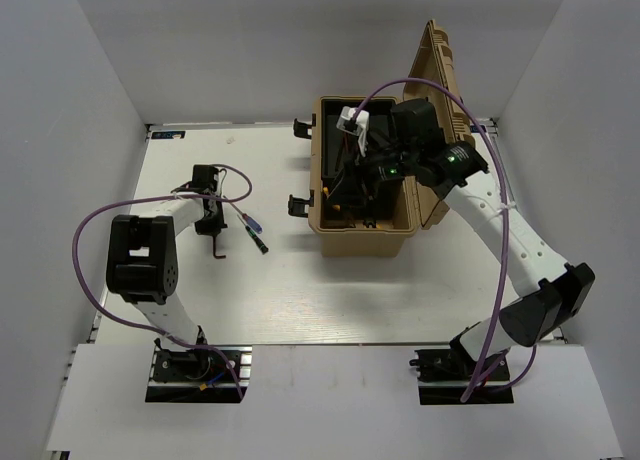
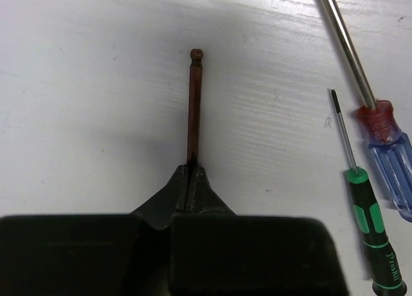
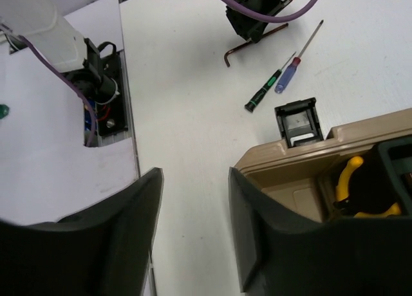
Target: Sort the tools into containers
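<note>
A: Left gripper state?
B: Clamped on hex key, which lies on table. Right gripper is spread apart over toolbox.
A: Lift level, grip firm, then carry it to the toolbox at 3 o'clock.

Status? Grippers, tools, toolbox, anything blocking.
Left gripper shut on hex key; green-handled screwdriver and blue-handled screwdriver loose beside it on table. Right gripper open over open toolbox, yellow-handled pliers inside. It may block a drop.
</note>
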